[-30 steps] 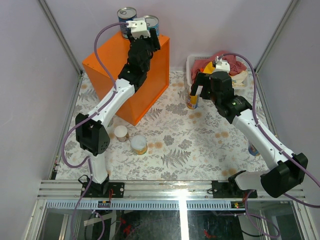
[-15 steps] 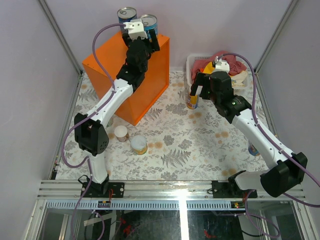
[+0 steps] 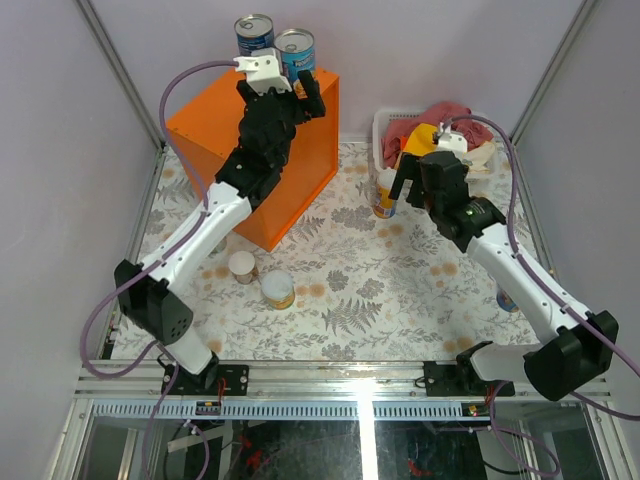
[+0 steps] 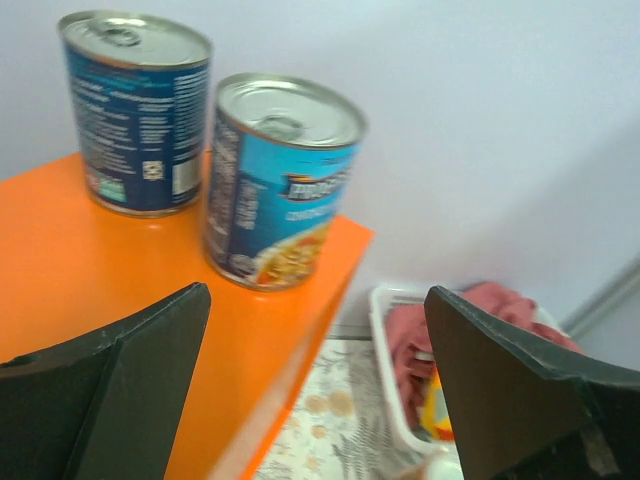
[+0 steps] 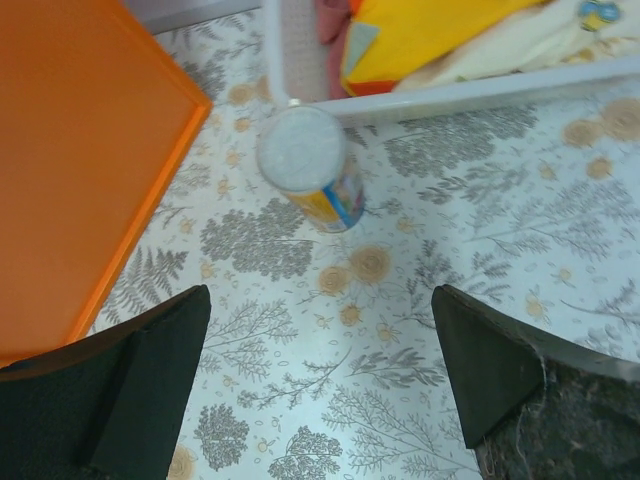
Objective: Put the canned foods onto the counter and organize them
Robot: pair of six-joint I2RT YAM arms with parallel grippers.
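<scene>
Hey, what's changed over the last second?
The left claw opened, letting go of the light-blue can on the orange counter, and drew back. Unchanged: the dark-blue can beside it, and the right claw open near the white-topped can by the basket.

On the counter, two blue cans fill the far corner at the top of the frame; its left half lies open. Between counter and white basket, a white-topped can stands just beside the basket's corner. A short can and a yellow can stand lower left; the patterned mat at centre is free.
</scene>
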